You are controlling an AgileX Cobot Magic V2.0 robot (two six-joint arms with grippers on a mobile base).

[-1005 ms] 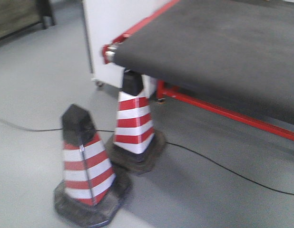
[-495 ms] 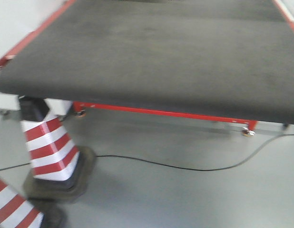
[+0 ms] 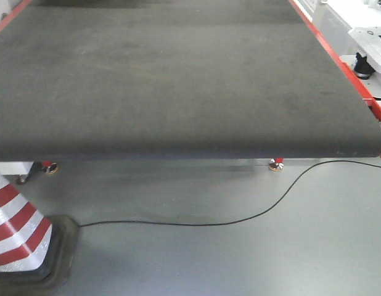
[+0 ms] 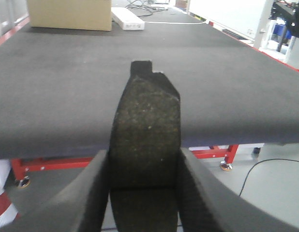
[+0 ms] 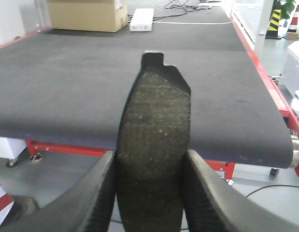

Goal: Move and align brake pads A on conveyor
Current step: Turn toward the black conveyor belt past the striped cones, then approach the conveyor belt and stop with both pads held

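Belt fills most of the front view: a wide, dark, felt-like surface with a red strip down its right side. A striped cone stands on the floor at lower left, and a thin black cable snakes beneath. The wrist views show what that one does not. From the left wrist, the left gripper has its fingers closed on nothing. The closed fingertips are up in the air, their notched tip seen against the belt's near end. From the right wrist, the right gripper is closed and empty the same way. A cardboard box and a white power strip sit at the belt's far end.
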